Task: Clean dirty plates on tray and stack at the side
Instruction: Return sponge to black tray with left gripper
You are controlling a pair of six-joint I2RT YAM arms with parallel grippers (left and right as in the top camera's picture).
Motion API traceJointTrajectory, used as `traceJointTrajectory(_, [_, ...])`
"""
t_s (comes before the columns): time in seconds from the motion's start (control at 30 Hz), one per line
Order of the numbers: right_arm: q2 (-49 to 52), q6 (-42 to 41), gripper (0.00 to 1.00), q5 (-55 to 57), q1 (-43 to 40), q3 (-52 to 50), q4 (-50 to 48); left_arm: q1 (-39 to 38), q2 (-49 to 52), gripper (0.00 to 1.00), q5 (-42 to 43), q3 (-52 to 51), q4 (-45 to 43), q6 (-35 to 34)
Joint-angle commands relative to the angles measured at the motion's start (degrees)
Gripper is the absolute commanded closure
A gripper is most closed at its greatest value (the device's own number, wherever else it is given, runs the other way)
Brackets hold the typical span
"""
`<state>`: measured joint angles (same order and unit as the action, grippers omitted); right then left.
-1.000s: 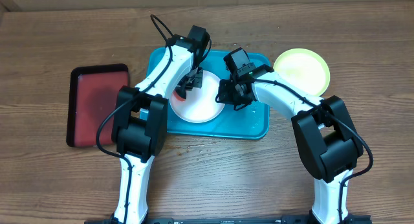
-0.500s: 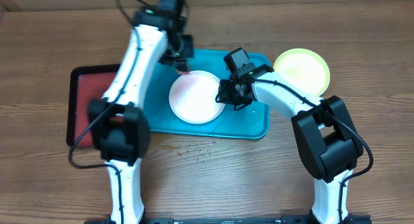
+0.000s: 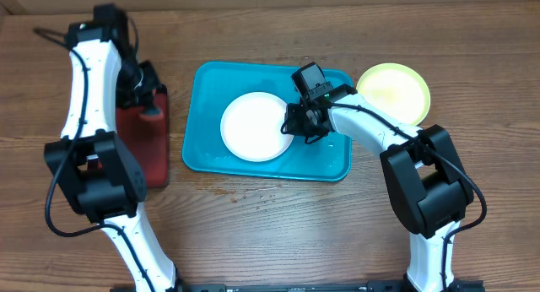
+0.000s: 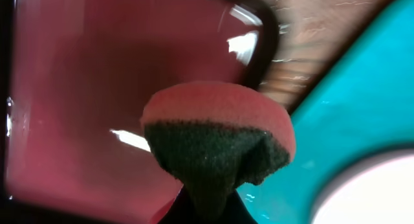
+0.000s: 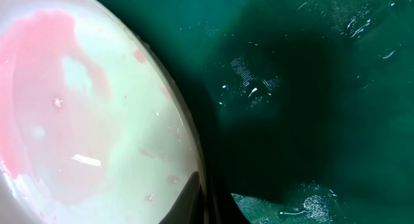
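The white plate (image 3: 251,126) lies in the teal tray (image 3: 202,85). In the right wrist view the white plate (image 5: 84,101) shows pink smears. My right gripper (image 3: 295,123) is shut on its right rim, and its fingers (image 5: 208,199) pinch the edge over the tray floor (image 5: 310,88). The yellow-green plate (image 3: 393,91) lies on the table, right of the tray. My left gripper (image 3: 148,102) is over the dark red tray (image 3: 135,148), shut on a sponge (image 4: 217,140) with a dark green top and a pink underside. The light blue plate is out of view.
The dark red, black-rimmed tray (image 4: 97,88) lies left of the teal tray, with a strip of wooden table (image 3: 175,115) between them. The left arm hides most of it from above. Wet streaks show on the teal tray floor.
My left arm has swung left with the sponge, from over the white plate to over the dark red tray. The right arm and both plates have not moved.
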<state>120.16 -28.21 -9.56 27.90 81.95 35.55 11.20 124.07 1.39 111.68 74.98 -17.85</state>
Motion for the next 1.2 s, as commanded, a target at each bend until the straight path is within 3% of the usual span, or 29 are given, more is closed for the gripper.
traceJointTrajectory(0.0, [0.46, 0.50, 0.96, 3.52, 0.07, -1.49, 0.24, 1.70, -0.59, 0.96, 0.11, -5.79, -2.89, -0.59])
traceJointTrajectory(0.37, [0.46, 0.52, 0.96, 3.52, 0.07, -1.49, 1.14, 4.98, -0.59, 0.96, -3.26, -13.09, -10.51, -1.88])
traceJointTrajectory(0.5, [0.46, 0.52, 0.96, 3.52, 0.07, -1.49, 0.92, 5.01, -0.59, 0.65, -2.86, -13.09, -9.84, -1.88])
traceJointTrajectory(0.67, [0.46, 0.52, 0.96, 3.52, 0.07, -1.49, 0.79, 5.01, -0.59, 0.57, -2.86, -13.09, -9.44, -1.88])
traceJointTrajectory(0.73, [0.46, 0.52, 0.96, 3.50, 0.07, -1.49, 0.63, 5.01, -0.61, 0.61, -2.82, -12.98, -9.42, -1.90])
traceJointTrajectory(0.83, [0.26, 1.60, 0.96, 1.77, 0.07, -0.31, 0.79, 5.03, -0.85, 0.78, -2.58, -11.89, -8.37, -1.88])
traceJointTrajectory(0.93, [-0.61, 4.70, 0.96, 0.98, 0.07, 3.61, 3.89, 5.03, -1.46, 0.78, -1.14, -9.88, -7.26, -1.90])
traceJointTrajectory(1.07, [-2.80, 7.15, 0.96, 5.99, 0.37, 10.08, 9.97, 5.05, -1.95, 0.66, 0.11, -6.25, -6.01, -1.88])
traceJointTrajectory(1.17, [-4.76, 7.30, 0.96, 13.33, 1.36, 14.49, 14.27, 5.01, -1.95, 0.39, 0.17, -4.59, -5.35, -1.90])
